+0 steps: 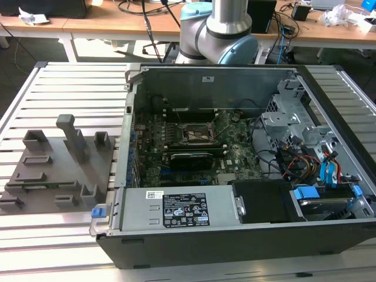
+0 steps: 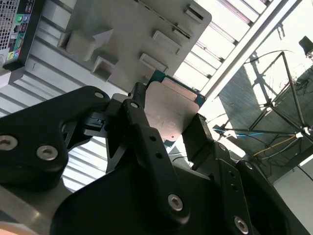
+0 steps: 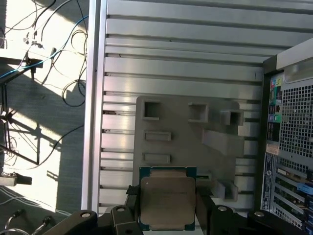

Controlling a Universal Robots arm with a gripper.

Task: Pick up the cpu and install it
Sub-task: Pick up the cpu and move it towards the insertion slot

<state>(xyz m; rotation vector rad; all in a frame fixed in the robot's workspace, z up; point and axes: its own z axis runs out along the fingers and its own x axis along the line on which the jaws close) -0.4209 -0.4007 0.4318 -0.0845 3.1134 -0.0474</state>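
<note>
1. The gripper (image 3: 167, 206) has closed partway onto the cpu (image 3: 167, 203). One black finger (image 3: 203, 208) sits on each of two opposite edges, and they're as far apart as the chip is wide.
2. In both wrist views the cpu's silvery top faces the camera, with a thin teal-green rim showing around it. It looks square between the fingers, not skewed.
3. In the first wrist view the chip hangs over one edge of the grey fixture plate (image 3: 186, 142), the one with all the little pockets and blocks on it. It's not touching the plate but well above it.
4. The plate lies on a slatted metal table (image 1: 76, 88). In the exterior view it's just beside the open pc case (image 1: 235, 235), on that view's left.
5. Inside the case, the black-framed socket (image 1: 197, 134) sits about mid-motherboard (image 1: 235, 155), well apart from the fixture plate.
6. The arm's (image 1: 220, 29) grey and light-blue joint shows behind the case's far wall.
</note>
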